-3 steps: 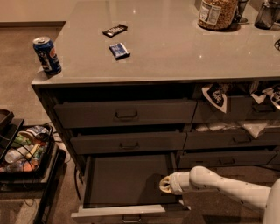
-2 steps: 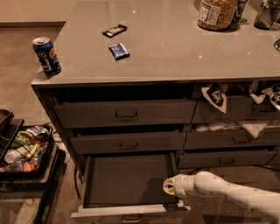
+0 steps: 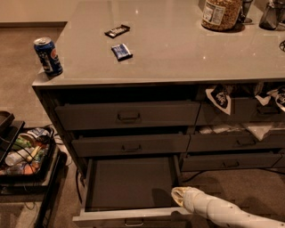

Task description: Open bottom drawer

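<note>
The bottom drawer (image 3: 129, 182) is the lowest of the left three-drawer stack and stands pulled far out, its dark grey inside bare. Its front (image 3: 127, 217) with the small centre pull (image 3: 133, 221) is at the lower edge of the camera view. My gripper (image 3: 178, 195), at the end of a white arm (image 3: 222, 210) coming from the lower right, is at the drawer's front right corner, just above the rim. It holds nothing that I can see.
Two taller drawers (image 3: 129, 116) sit above it, slightly ajar. The right stack (image 3: 234, 142) has cloths hanging out. On the counter lie a Pepsi can (image 3: 48, 55), two snack bars (image 3: 121, 51) and a jar (image 3: 221, 13). A black cart with bottles (image 3: 24, 153) stands at the left.
My gripper and arm have drawn back a little toward the lower right, along the drawer's right side. The drawer stays open as before.
</note>
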Motion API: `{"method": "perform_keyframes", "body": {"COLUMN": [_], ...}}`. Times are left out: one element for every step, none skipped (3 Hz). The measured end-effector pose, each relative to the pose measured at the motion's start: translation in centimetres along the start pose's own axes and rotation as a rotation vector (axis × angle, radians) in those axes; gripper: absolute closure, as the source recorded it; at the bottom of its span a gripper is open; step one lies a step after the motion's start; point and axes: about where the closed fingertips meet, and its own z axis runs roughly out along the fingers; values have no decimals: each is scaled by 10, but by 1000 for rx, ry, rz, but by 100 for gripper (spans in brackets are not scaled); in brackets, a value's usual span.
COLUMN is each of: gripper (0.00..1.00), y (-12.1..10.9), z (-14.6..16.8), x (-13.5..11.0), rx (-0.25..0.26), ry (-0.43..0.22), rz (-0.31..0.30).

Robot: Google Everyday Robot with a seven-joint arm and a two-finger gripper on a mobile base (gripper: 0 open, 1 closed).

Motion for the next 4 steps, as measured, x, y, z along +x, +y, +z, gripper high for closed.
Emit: {"method": "perform_keyframes", "body": {"gripper": [100,81,58,35], "y": [-2,-2,-2,-2], "z": [-2,-2,-2,-2], "x": [1,1,1,1], "rx": [23,23,23,23], "ry": [4,4,4,4], "rz": [3,3,3,3]}}
